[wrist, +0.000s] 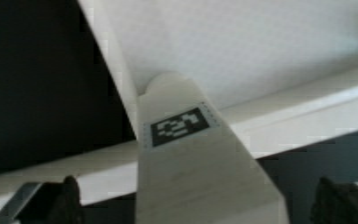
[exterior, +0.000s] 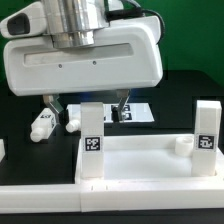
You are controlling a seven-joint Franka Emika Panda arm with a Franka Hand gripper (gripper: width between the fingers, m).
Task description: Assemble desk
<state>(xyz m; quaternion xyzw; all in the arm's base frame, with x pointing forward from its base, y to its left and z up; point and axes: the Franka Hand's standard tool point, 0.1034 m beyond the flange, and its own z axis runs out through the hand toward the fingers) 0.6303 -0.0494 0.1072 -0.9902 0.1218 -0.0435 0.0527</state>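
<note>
The white desk tabletop (exterior: 140, 170) lies at the front of the exterior view. One leg (exterior: 92, 140) stands upright on it with a square tag. A second tagged leg (exterior: 205, 132) stands at the exterior view's right. My gripper (exterior: 87, 107) hangs just above and behind the first leg, jaws open. In the wrist view the tagged leg (wrist: 190, 150) rises between my two dark fingertips (wrist: 44, 204), with a gap on each side. The gripper (wrist: 194, 206) is not touching it. Two loose legs (exterior: 42, 122) (exterior: 75, 121) lie on the black table behind.
The marker board (exterior: 137, 110) lies flat on the black table behind the tabletop. A short white stub (exterior: 182, 146) sits on the tabletop near the second leg. A green wall is at the back.
</note>
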